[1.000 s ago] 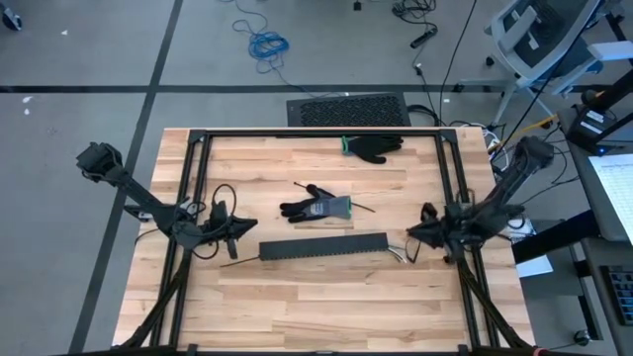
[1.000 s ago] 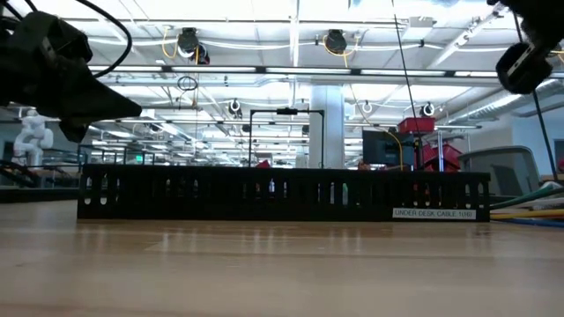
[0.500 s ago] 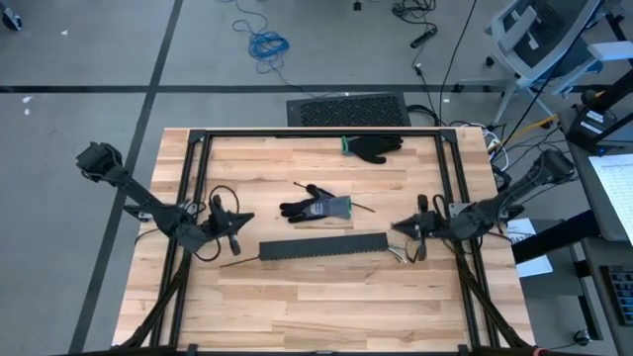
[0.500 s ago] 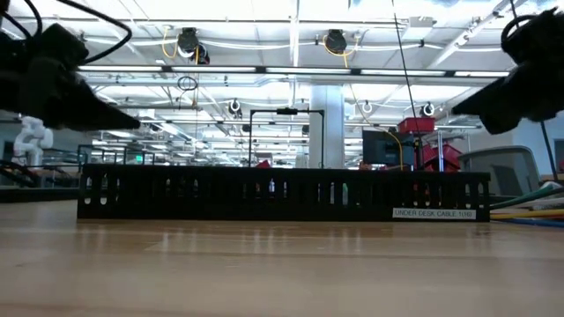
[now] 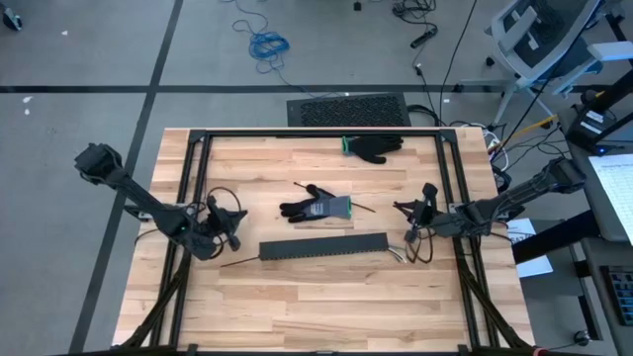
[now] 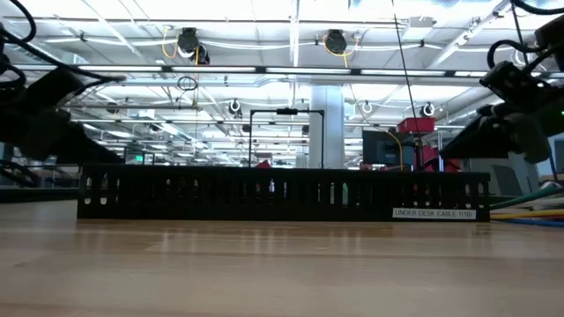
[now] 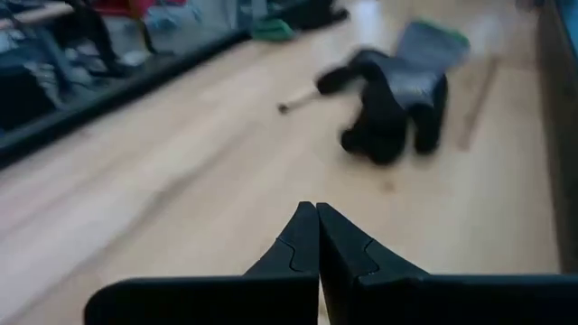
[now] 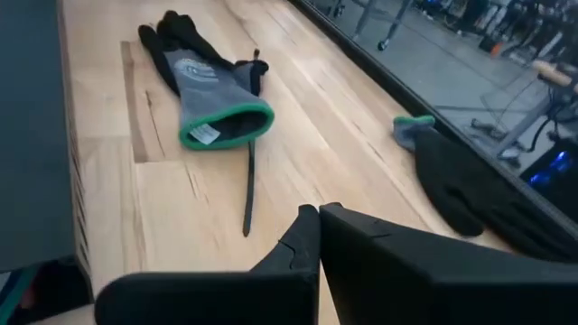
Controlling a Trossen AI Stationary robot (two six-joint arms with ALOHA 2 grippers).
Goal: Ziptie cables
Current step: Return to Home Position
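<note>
Already both pairs of fingers were pressed together and empty. The left gripper (image 5: pixel 235 218) and right gripper (image 5: pixel 406 210) had come down near the duct (image 5: pixel 322 246) on the surface (image 5: pixel 297 307). The cables (image 6: pixel 533 211) trailed from the duct's right end, the rest apparently inside it, but the job did not look finished.

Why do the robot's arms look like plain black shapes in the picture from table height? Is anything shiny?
Low view: bright ceiling lights shine from behind, so the left arm, the right arm and the long black slotted plastic duct show as dark shapes. Left wrist view: the wooden table glares pale near the grey-and-black glove. High view: light is even, shadows faint.
</note>
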